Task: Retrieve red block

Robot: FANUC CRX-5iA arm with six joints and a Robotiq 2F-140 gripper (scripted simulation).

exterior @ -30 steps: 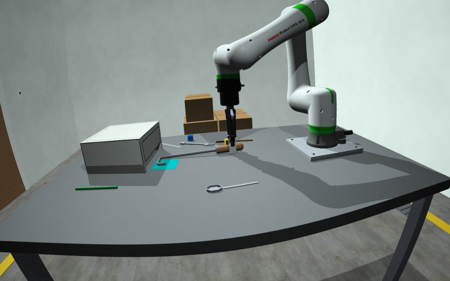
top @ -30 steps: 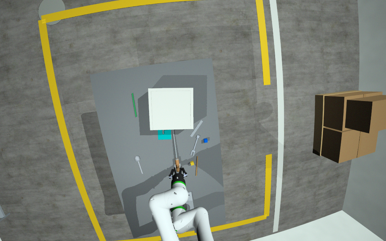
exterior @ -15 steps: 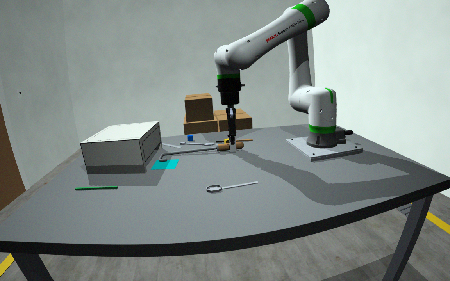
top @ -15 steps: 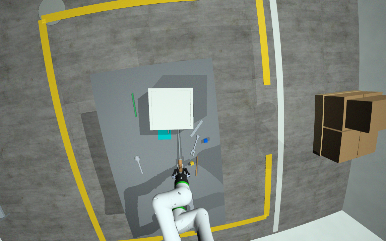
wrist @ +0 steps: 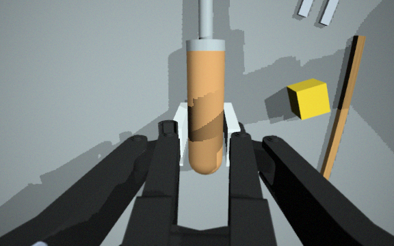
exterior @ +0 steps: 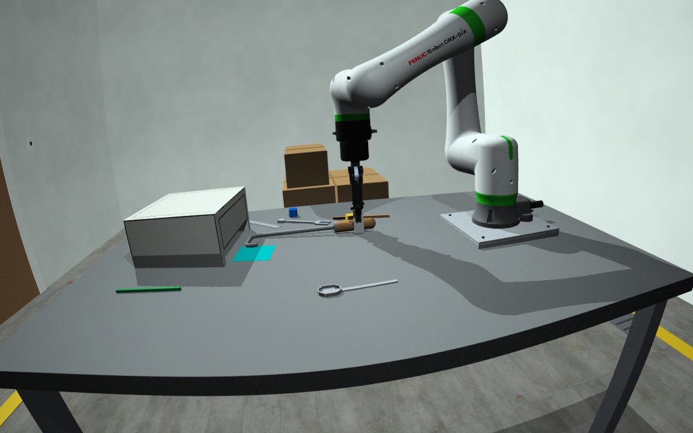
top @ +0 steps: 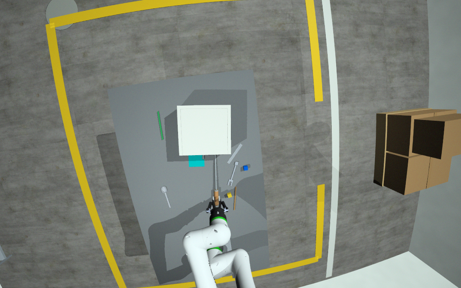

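Observation:
My gripper (top: pixel 216 205) (exterior: pixel 358 228) (wrist: pixel 205 116) is shut on the wooden handle (top: pixel 216 195) (exterior: pixel 344 227) (wrist: pixel 205 85) of a long hook tool, low on the table. The tool's grey rod (top: pixel 215 171) (exterior: pixel 295 231) (wrist: pixel 205 17) runs from the handle toward the white cabinet (top: pixel 203 129) (exterior: pixel 177 231). Its hooked end (exterior: pixel 252 242) lies at the cabinet's front, by the edge of the teal square (top: pixel 196 163) (exterior: pixel 254 252). The teal square lies flat right in front of the cabinet. The red block is not visible in any view.
A yellow cube (top: pixel 229 195) (exterior: pixel 348 216) (wrist: pixel 309 98) and a wooden stick (top: pixel 234 198) (wrist: pixel 342 109) lie just right of the handle. Further off lie a fork-ended tool (top: pixel 233 173) (exterior: pixel 305 221), a blue cube (top: pixel 245 167) (exterior: pixel 293 211), a grey bar (top: pixel 234 153), a green rod (top: pixel 160 125) (exterior: pixel 148 289) and a ring-ended tool (top: pixel 165 195) (exterior: pixel 357 287).

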